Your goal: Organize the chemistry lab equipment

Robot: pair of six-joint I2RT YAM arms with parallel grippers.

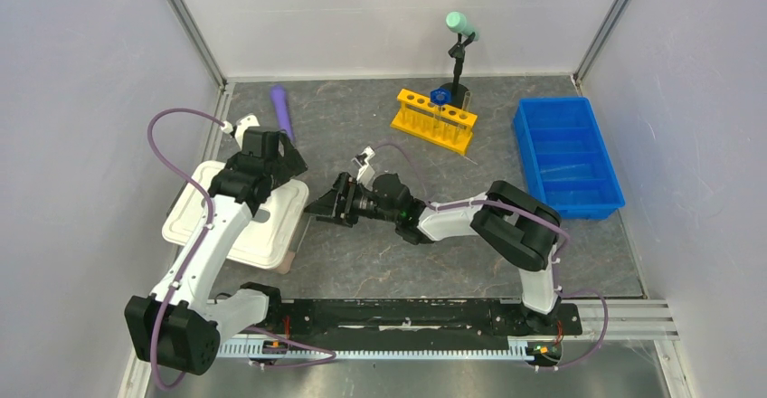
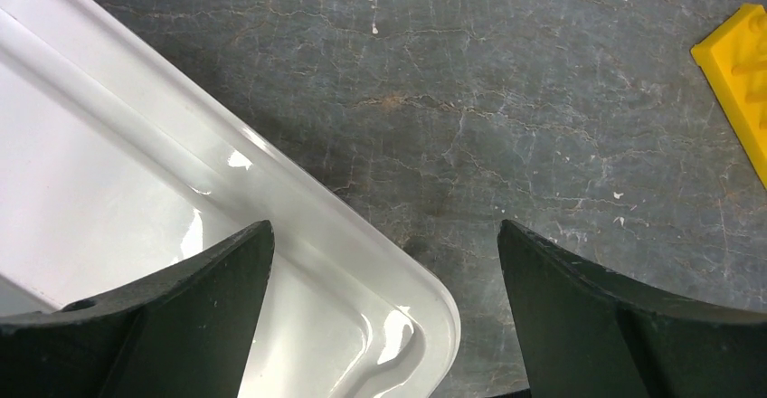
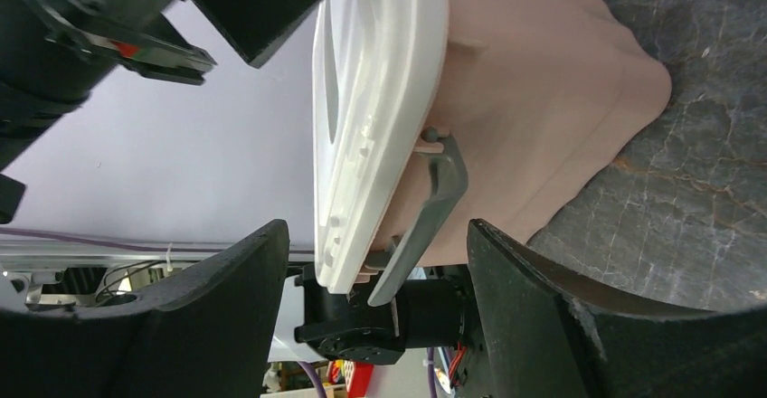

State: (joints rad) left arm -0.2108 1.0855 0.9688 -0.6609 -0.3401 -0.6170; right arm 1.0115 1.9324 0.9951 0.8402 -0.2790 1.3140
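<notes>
Both hold nothing: left gripper [image 2: 382,235] wide open over white lidded plastic box [image 1: 269,226], right gripper [image 3: 375,235] parted at its grey latch [image 3: 436,203] — a snag there could drag it; blue-capped tube [image 1: 440,96] stands at yellow rack [image 1: 423,119].

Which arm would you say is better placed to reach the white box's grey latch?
Probably right: the right gripper, open, faces the latch; the left gripper hangs above the white box.
</notes>
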